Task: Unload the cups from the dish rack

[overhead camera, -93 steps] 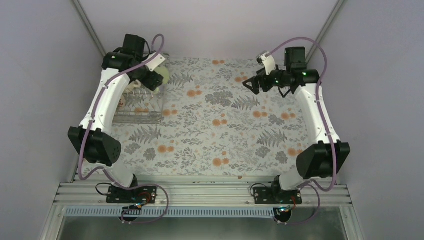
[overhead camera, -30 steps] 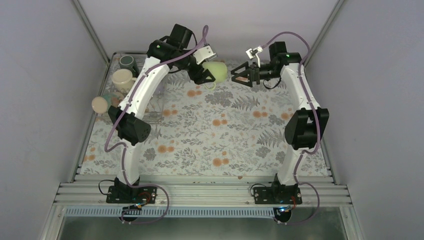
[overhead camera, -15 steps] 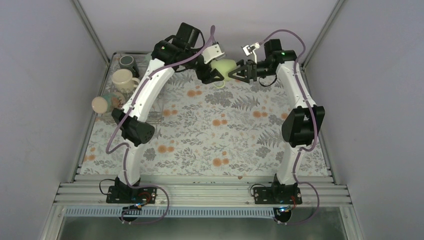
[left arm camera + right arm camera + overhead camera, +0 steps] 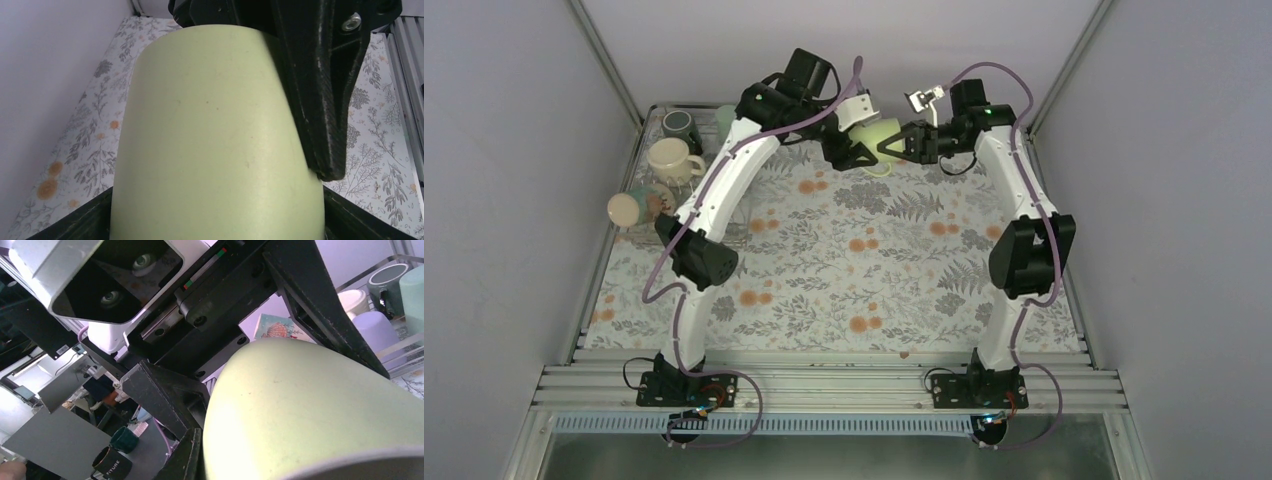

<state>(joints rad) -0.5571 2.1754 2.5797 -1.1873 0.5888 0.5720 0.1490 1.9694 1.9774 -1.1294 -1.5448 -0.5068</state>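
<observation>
Scene: Two robot arms meet in the air above the far middle of a flower-patterned table (image 4: pixel 874 270), with one cup between them.
Cup: The pale yellow-green cup (image 4: pixel 215 140) lies on its side between the two pincers, well above the cloth, its handle hanging below.
Left pincer: The left pincer (image 4: pixel 852 152) stands wide and is clamped on the cup's body, one finger on each side. In its own camera the cup wall fills the gap between the fingers.
Right pincer: The right pincer (image 4: pixel 894 143) has its jaws almost together at the end of the cup that faces it. It appears to pinch the thin wall near the rim, but its own camera is too full of cup to show the contact itself.
Rack: The dish rack (image 4: pixel 736 220) sits well behind the left pincer, on the side away from the right pincer. The cream-yellow mug (image 4: pixel 669 155), dark green-black mug (image 4: pixel 682 125) and beige patterned mug (image 4: pixel 624 208) are in it.
Step in hand: Judged a handover of the cup from the left pincer to the right.
Doing it well: The left pincer should open only once the right one's pinch is firm. It should then back straight away from the cup without brushing it.
Risk: A thin pinch at the rim may let the cup swing or slip and drop to the table.
</observation>
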